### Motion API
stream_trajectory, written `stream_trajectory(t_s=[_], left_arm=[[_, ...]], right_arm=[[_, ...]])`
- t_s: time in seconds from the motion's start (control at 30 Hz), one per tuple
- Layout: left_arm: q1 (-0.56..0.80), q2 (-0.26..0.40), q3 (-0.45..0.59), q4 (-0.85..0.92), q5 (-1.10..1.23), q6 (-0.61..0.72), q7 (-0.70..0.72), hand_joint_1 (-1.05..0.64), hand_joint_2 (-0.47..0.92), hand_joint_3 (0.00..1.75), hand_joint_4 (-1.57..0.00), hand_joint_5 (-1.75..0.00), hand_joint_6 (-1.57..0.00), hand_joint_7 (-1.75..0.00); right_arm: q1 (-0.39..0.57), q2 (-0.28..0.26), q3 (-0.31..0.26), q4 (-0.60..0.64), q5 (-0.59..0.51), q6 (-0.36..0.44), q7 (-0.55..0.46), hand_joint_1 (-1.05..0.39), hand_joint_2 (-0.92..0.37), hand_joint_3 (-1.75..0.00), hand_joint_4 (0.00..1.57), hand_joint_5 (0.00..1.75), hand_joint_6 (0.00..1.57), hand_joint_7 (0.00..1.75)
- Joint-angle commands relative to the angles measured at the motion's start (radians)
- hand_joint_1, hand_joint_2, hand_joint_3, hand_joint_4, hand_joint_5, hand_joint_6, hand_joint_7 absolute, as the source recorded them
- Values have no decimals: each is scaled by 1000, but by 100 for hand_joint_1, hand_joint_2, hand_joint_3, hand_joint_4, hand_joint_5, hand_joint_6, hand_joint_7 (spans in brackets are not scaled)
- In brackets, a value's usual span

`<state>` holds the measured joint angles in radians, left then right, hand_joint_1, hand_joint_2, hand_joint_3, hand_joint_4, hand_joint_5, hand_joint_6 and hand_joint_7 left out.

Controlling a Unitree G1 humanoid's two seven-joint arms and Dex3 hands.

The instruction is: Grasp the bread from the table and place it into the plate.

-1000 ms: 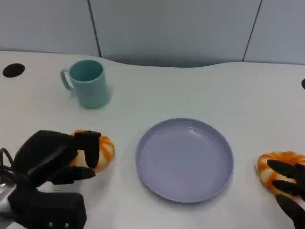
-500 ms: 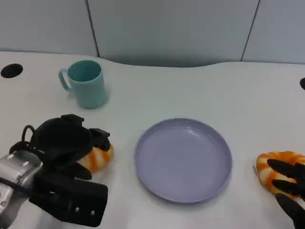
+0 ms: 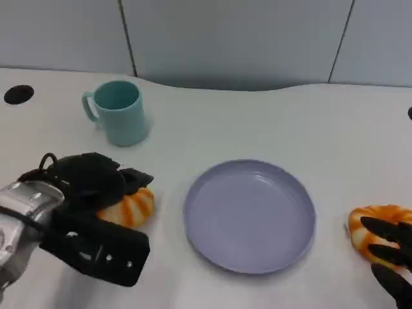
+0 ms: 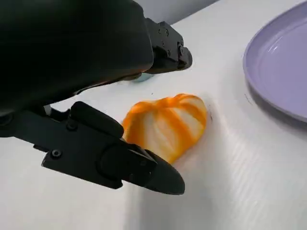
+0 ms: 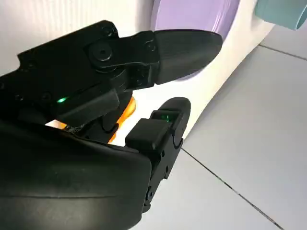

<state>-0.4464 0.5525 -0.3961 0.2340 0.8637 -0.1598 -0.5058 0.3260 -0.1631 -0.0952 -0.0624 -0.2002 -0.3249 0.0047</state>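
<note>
White desk from the head view: left hand arches over the bread by the plate's left rim; at the left wrist, fingers splayed around it, not closed; right wrist: right hand hovering unclenched over another bread.

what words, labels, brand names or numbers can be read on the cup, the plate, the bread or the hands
None: no readable text shows anywhere.
Teal cup: plain, no print.
Purple plate: plain, no mark.
Left bread and right bread: orange and pale stripes only.
Left hand: black shell, screws, no lettering.
Right hand: small green lights in its wrist view, no characters.
</note>
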Motion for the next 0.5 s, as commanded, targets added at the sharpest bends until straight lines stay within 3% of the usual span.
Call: stream_trajectory(t_s=[0.03,0.23,0.5], left_arm=[[-89,-35,-68,138,48,29,25,-70,77,1,0,0,0,0],[-195,-113,-203,426,186,61,239,-84,91,9,-2,-1,0,0],[-284,-189,-304,714,207,76,374,-82,92,18,-2,-1,-4,-1]], right_arm=[[7,-9,-6,-12,8,-23,-7,-39,-92,-35,94,1,80,0],[14,-6,-4,-19,10,-25,-9,-41,-92,-36,94,1,79,0],[19,-13,-8,-21,16,-39,-5,-39,-92,-36,93,1,78,0]])
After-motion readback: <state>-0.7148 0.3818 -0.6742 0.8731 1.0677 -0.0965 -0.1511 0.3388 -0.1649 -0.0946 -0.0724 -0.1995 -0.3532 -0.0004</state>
